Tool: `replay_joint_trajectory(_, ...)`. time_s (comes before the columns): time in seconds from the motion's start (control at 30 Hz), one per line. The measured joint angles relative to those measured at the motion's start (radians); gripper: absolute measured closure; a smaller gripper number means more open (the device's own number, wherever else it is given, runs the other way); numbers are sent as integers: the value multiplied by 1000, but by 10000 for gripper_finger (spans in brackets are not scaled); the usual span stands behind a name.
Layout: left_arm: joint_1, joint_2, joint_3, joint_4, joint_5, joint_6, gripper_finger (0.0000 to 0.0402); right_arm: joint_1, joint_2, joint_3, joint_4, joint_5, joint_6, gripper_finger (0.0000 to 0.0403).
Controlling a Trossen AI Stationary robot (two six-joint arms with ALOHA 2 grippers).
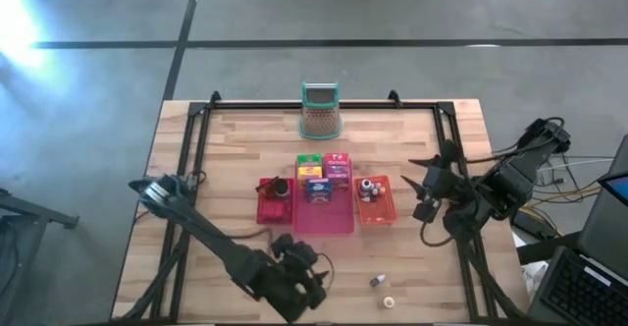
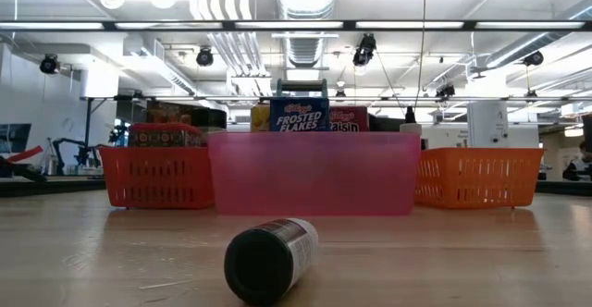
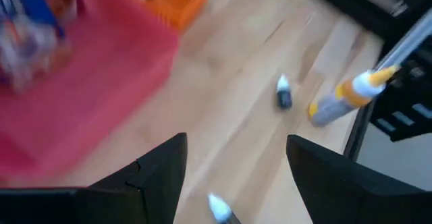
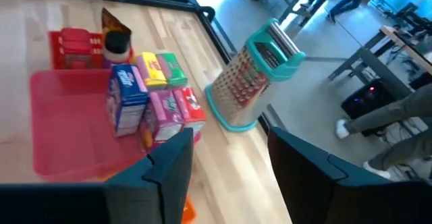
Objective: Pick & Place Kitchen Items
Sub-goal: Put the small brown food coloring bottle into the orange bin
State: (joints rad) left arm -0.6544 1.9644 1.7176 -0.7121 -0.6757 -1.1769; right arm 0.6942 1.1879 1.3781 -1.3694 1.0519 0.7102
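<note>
Kitchen items: small cereal boxes (image 1: pixel 322 174) in green, red, pink, blue and yellow stand together at the far end of a pink tray (image 1: pixel 324 213) in the middle of the worktop (image 1: pixel 235 149).
Blue box: in the low view it reads Frosted Flakes (image 2: pixel 299 115) and rises above the pink tray's wall.
Red tray: a red tray (image 1: pixel 273 208) sits just to the left of the pink one and holds a dark-capped jar (image 1: pixel 279 187).
Orange tray: an orange tray (image 1: pixel 376 208) sits just to the right of the pink one and holds several tiny capped bottles (image 1: pixel 370 188).
Loose items: a small dark bottle (image 1: pixel 377 282) lies on its side on the bare wood near the front edge, with a small pale item (image 1: pixel 389 301) just beside it; both are well apart from the trays.
Box grater: a teal-rimmed box grater (image 1: pixel 319 110) stands near the far edge of the worktop, behind the trays.
Left end effector: the left end effector (image 1: pixel 304 287) is at the front edge, left of the loose bottle; its fingers (image 3: pixel 162 173) are spread wide and hold nothing.
Right end effector: the right end effector (image 1: pixel 424 190) is just right of the orange tray; its fingers (image 4: pixel 172 166) are parted and empty.
Room: a person's legs (image 4: pixel 378 119) show on the floor beyond the worktop.
</note>
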Motion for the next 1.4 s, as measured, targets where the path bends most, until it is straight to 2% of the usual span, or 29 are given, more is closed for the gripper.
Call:
replay_joint_trajectory(0.2,0,156,194,-165,113,-204,143,-20,-39,0,-56,-1,12,204)
replay_joint_trajectory(0.37,-1,231,258,-204,184,-281,143,-21,-60,-1,-66,-1,28,211)
replay_joint_trajectory(0.7,-2,281,258,-231,259,-421,143,-21,-65,-2,-67,-4,34,237)
replay_joint_trajectory(1.0,-7,279,228,-220,279,-452,145,-21,-65,-2,-67,-4,13,253)
replay_joint_trajectory(1.27,-15,280,100,3,318,-459,164,-21,-65,-9,-68,-4,12,266)
replay_joint_trajectory(1.4,-15,280,56,31,335,-453,171,-21,-65,-14,-68,-4,12,272)
